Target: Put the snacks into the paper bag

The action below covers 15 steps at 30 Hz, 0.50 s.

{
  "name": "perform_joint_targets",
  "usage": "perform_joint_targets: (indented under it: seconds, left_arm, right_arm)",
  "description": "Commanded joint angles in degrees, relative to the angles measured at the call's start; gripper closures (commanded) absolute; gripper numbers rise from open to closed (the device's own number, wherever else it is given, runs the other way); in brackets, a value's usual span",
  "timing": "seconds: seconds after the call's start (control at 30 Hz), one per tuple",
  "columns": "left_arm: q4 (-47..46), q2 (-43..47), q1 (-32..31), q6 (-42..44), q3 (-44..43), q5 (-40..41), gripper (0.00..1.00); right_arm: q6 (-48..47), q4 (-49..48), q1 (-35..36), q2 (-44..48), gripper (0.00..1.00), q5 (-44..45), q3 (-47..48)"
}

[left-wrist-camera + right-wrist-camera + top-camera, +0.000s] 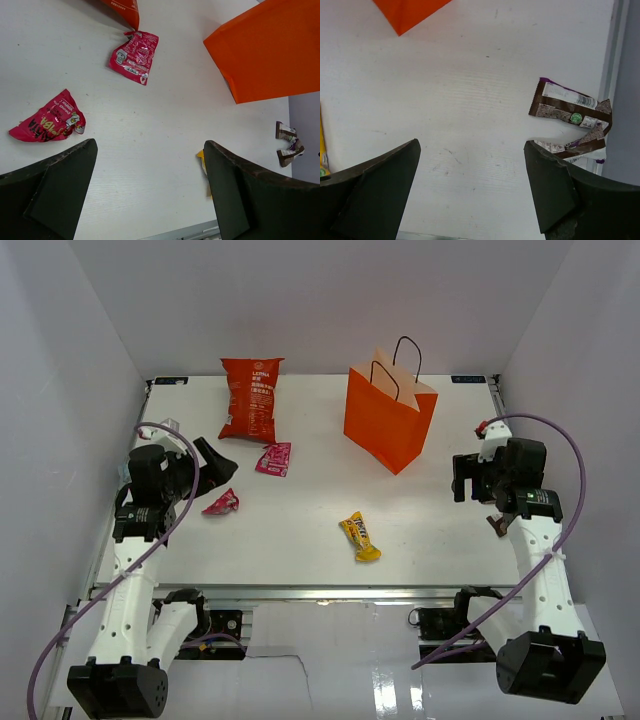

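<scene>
Bright, even, diffuse overhead light; shadows faint and short. The white table [300,530] looks nearly washed out; a glossy sheen shows at six o'clock in the top view. Wrist views are sharp

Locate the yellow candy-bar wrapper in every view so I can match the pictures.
Top external: the yellow candy-bar wrapper lies near the middle, toward the near edge.
Left wrist: only a yellow sliver of it, low and right of centre.
Right wrist: a yellow strip at the left edge.
Shared landmark: the orange paper bag, in all three.
</scene>
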<state>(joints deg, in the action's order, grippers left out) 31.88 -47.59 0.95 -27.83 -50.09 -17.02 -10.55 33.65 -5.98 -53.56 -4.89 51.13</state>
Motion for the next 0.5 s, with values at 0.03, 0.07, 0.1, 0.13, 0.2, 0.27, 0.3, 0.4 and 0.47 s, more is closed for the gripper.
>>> perform_joint_targets:
  seconds: [0.03,0.07,0.1,0.13,0.2,0.27,0.3,0.4,0.47]
  left_arm:
    - [-1.56,-0.66,0.10,-2.22,0.78,-3.02,0.02]
    - [-1.56,-0.66,0.10,-2.40,1.21,-3.11,0.02]
    - [-1.56,-0.57,0.10,-2.40,1.48,-3.20,0.02]
    - [-1.47,-0.48,0.10,-2.49,1.74,-3.20,0.02]
    - [-1.47,-0.05,0.10,-2.49,2.36,-3.20,0.02]
    - [-1.56,0.13,0.10,-2.49,2.62,-3.29,0.02]
    - [-1.56,0.31,0.10,-2.40,2.54,-3.55,0.02]
    - [-1.38,0.83,0.10,-2.31,2.36,-3.99,0.02]
    - [-1.29,1.10,0.10,-2.40,2.62,-4.08,0.02]
  right_arm:
    - [-15.62,9.99,0.09,-1.71,0.10,-9.87,3.96]
    - [-17.30,11.95,0.09,-3.11,0.10,-12.40,4.32]
    - [-18.27,13.10,0.09,-3.74,0.10,-12.69,4.41]
    - [-18.89,14.24,0.09,-4.70,0.10,-13.65,3.98]
    - [-18.90,14.52,0.09,-5.85,0.10,-13.57,3.36]
    - [-15.66,13.12,-0.79,-7.26,0.10,-12.52,3.18]
    - [-13.73,12.50,-1.75,-7.78,0.10,-13.13,3.36]
    - [-5.47,10.48,-5.61,-10.77,0.10,-14.62,3.62]
    - [-0.63,8.81,-8.52,-12.53,0.10,-15.16,2.40]
